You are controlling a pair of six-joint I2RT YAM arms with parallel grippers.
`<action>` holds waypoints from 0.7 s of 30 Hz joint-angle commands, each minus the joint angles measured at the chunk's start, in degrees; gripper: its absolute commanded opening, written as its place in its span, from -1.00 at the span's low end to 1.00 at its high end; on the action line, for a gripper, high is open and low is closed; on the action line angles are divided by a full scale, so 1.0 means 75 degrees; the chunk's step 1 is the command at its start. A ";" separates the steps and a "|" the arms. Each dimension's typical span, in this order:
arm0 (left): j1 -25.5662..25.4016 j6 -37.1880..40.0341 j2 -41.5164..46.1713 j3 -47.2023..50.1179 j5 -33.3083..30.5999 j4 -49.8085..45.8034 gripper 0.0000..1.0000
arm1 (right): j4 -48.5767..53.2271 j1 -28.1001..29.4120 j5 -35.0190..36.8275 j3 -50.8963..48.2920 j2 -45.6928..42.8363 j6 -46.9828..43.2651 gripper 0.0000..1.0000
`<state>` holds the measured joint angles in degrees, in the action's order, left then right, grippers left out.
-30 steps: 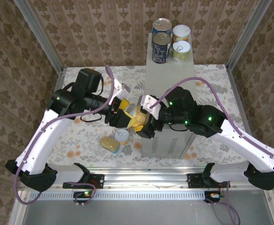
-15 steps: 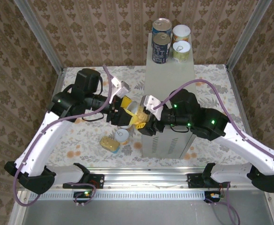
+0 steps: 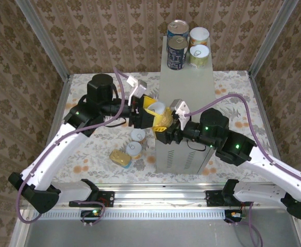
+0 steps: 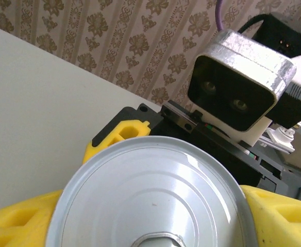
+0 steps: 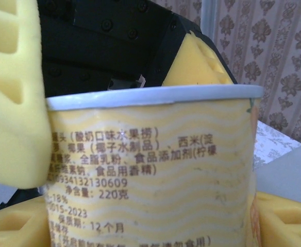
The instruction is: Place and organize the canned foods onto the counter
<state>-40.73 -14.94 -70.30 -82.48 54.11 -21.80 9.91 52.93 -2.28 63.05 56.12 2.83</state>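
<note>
Counter [image 3: 189, 87] carries four cans [image 3: 187, 43] at its twelve o'clock end, while at its nine o'clock edge left gripper [image 3: 149, 112] and right gripper [image 3: 166, 126] both clamp one yellow can [image 3: 160, 115] aloft, judged a handover, next requiring right's release while left keeps hold.

Brown damask wallpaper [image 3: 88, 31] is wrapping round the back and both sides, and it's peeking in on both wrist views too [image 4: 114, 36] [image 5: 264, 51]. Silver posts are running up the left [image 3: 45, 38] and right [image 3: 268, 36] corners. A floral cloth [image 3: 233, 82] is covering the table, and a slotted rail [image 3: 161, 212] is running along the near edge.
</note>
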 commanded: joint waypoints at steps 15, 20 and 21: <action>-0.1014 0.0964 -0.0443 -0.1101 -0.3329 -0.0249 -0.50 | 0.0043 -0.0087 0.1793 0.0240 -0.0247 0.0236 0.82; -0.1093 0.1342 -0.0715 -0.1634 -0.4213 -0.0477 -0.53 | 0.0876 -0.0371 0.2326 0.0483 -0.0587 0.0061 1.00; -0.1104 0.1417 -0.0775 -0.1718 -0.4395 -0.0526 -0.53 | 0.1032 -0.0469 0.2378 0.0539 -0.0665 0.0041 1.00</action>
<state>-48.47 -7.90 -76.16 -91.24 27.66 -27.03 13.54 50.76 10.57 64.16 53.74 4.38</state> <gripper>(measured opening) 0.733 0.999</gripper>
